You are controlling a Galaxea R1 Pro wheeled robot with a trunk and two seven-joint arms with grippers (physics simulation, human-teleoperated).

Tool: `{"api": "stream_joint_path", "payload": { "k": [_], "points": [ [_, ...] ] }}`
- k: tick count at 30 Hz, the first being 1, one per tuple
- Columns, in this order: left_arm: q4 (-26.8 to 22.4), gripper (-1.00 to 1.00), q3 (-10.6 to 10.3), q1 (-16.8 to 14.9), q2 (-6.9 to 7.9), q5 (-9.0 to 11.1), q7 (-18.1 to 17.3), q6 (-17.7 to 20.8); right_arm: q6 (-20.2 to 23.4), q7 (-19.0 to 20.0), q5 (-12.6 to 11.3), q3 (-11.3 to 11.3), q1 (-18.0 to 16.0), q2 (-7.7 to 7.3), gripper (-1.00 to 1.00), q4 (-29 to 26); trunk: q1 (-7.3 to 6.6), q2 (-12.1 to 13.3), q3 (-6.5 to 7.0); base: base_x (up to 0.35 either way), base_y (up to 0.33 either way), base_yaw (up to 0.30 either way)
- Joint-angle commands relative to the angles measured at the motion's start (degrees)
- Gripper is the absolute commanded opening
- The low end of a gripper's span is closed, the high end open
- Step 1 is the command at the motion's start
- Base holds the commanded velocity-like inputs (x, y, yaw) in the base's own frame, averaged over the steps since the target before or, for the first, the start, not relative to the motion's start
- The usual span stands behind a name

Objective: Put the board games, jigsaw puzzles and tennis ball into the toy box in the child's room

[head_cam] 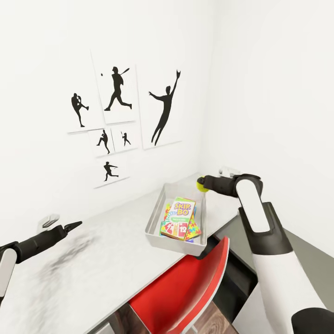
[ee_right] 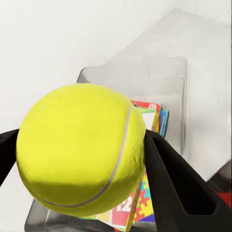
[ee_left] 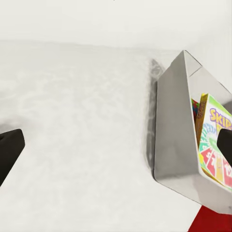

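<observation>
Right claw [head_cam: 202,185] clamped on the tennis ball [head_cam: 201,186], held in the air over the far right corner of the toy box [head_cam: 155,218]; in the right wrist view the ball [ee_right: 81,149] sits between both fingers [ee_right: 176,183]. Toy box on the pale bench [head_cam: 102,260], holding a yellow-green board game [head_cam: 180,217] lying on a jigsaw puzzle [head_cam: 195,229]. Left claw [head_cam: 74,226] low over the bench at left, well apart from the box, fingers spread, holding nothing. Red chair [head_cam: 185,287] near the bench edge. Athlete posters [head_cam: 120,116] on the far wall.
</observation>
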Motion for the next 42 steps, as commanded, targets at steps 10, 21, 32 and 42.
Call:
{"api": "stream_joint_path", "payload": {
  "k": [10, 21, 32, 42],
  "points": [
    [-0.01, 1.00, 0.10, -0.05, 0.18, 0.10, -0.71, 0.35, 0.57, -1.46, -3.99, 2.30, -2.23, -0.04, -1.00, 8.44, 0.04, -0.13, -0.13, 0.000, 0.000, 0.000],
    [0.07, 1.00, 0.17, -0.05, 0.29, 0.12, -0.73, 0.35, 0.57, -1.54, -4.00, 4.80, -2.27, 0.14, -1.00, 18.75, 0.04, -0.13, -0.13, 0.000, 0.000, 0.000],
    [0.08, 1.00, 0.24, 0.00, 0.34, -0.02, -0.73, 0.35, 0.57, -1.49, -3.66, 4.90, -2.24, -0.29, -1.00, 20.35, 0.04, -0.13, -0.13, 0.011, 0.000, 0.000],
    [0.08, 1.00, 0.26, 0.06, 0.30, 0.20, -0.73, 0.35, 0.57, -1.54, -3.46, 5.49, -2.10, -0.10, -1.00, 21.07, 0.04, -0.13, -0.13, 0.109, 0.000, 0.000]
  ]
}}
